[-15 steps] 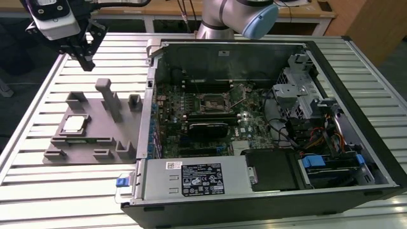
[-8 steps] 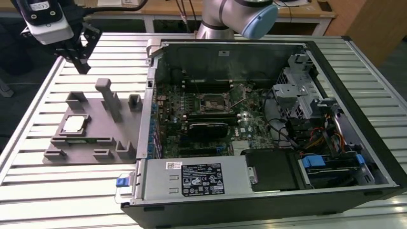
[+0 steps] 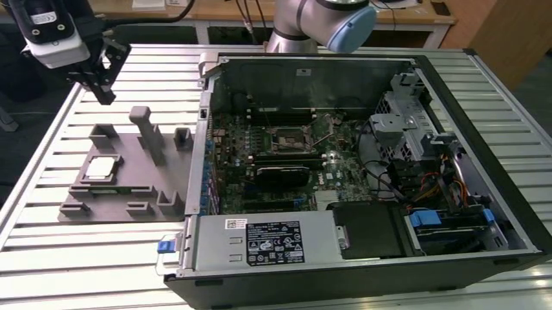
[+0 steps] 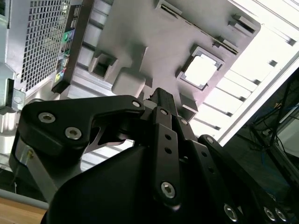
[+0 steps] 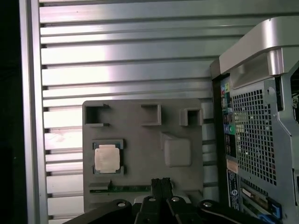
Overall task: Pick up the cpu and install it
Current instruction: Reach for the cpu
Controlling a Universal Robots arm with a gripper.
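Observation:
The cpu (image 3: pixel 101 168) is a pale silver square lying flat in a recess of the grey holder plate (image 3: pixel 129 187), at the exterior view's left. Both wrist views look down on the cpu (image 5: pixel 108 157) (image 4: pixel 201 71) in its recess. My gripper (image 3: pixel 102 93) hangs in the air above the table's far left corner, beyond the holder and well apart from the cpu. Its black fingers (image 5: pixel 161 182) are pressed together with nothing between them, and my gripper (image 4: pixel 161 95) holds nothing. The black-framed socket (image 3: pixel 289 137) sits mid-motherboard inside the open case.
The open computer case (image 3: pixel 431 64) lies on its side on the slatted metal table (image 3: pixel 52 258), right of the holder. Its perforated rear panel (image 5: pixel 257 130) stands close beside the holder plate (image 5: pixel 140 135). Grey posts (image 3: pixel 147 132) rise from the plate. The arm's base (image 3: pixel 298 26) stands behind the case.

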